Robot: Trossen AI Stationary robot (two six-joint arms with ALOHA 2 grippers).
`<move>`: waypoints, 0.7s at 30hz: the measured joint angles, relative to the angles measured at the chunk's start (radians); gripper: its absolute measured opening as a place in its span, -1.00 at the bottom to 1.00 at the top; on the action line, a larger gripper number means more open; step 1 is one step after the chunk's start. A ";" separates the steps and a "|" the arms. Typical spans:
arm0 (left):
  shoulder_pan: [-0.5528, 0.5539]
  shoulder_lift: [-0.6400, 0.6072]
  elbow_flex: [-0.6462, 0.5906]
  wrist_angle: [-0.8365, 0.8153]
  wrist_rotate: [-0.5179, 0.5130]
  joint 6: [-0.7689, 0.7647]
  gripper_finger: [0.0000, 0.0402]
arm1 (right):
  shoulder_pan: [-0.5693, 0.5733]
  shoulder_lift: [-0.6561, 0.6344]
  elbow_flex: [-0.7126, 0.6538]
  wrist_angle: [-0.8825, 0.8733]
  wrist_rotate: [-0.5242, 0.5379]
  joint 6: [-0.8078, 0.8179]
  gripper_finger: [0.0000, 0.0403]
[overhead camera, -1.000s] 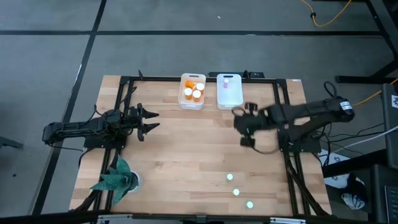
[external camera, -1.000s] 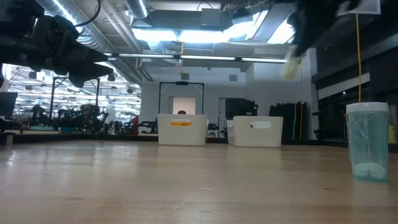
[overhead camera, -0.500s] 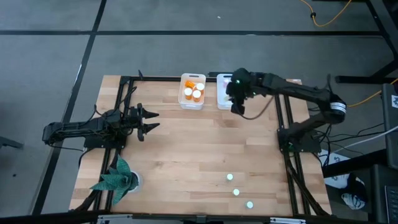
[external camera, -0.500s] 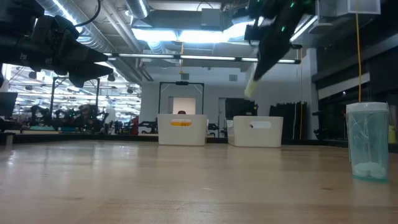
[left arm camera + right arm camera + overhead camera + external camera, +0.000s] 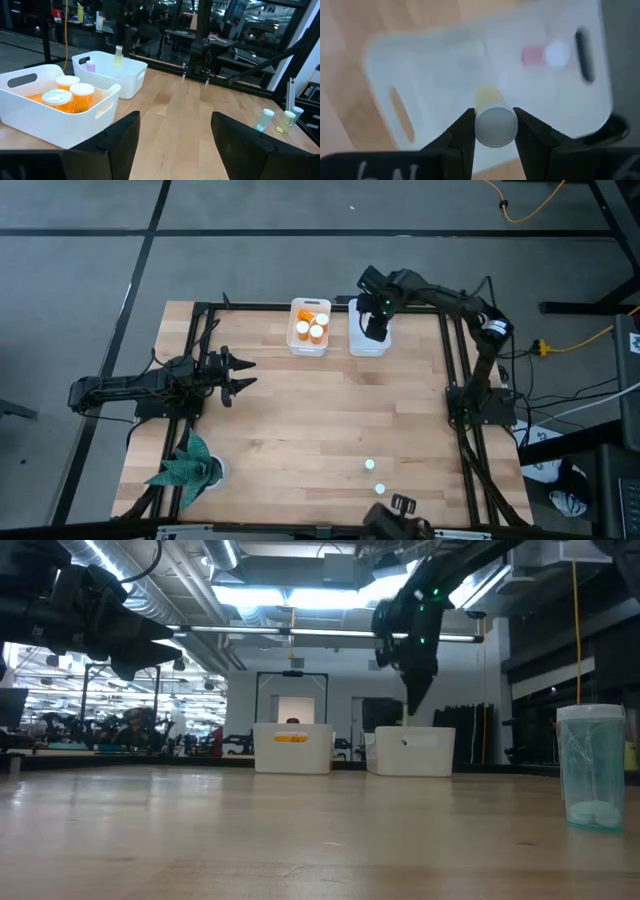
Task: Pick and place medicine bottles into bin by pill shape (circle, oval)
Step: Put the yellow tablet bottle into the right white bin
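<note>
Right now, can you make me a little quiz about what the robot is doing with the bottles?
1. True or false: the right gripper holds a small bottle over the right bin.
2. What colour are the bottles in the left bin? A) blue B) orange C) black
3. Fill in: the left gripper is ____ and holds nothing.

Key: 1 true; 2 B; 3 open

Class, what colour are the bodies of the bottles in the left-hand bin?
Orange, with white caps: the medicine bottles in the left bin, clearest in the left wrist view.
</note>
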 joint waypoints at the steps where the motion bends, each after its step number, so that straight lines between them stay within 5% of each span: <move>1: 0.000 0.000 0.000 0.000 0.000 0.000 0.18 | -0.010 0.016 0.003 -0.011 0.000 0.000 -0.42; 8: 0.000 0.000 0.000 0.000 0.000 0.000 0.18 | -0.089 0.077 -0.012 0.038 -0.117 -0.055 -0.42; 21: 0.000 0.000 0.000 0.000 0.000 0.000 0.18 | -0.117 0.142 -0.013 0.077 -0.096 -0.062 -0.41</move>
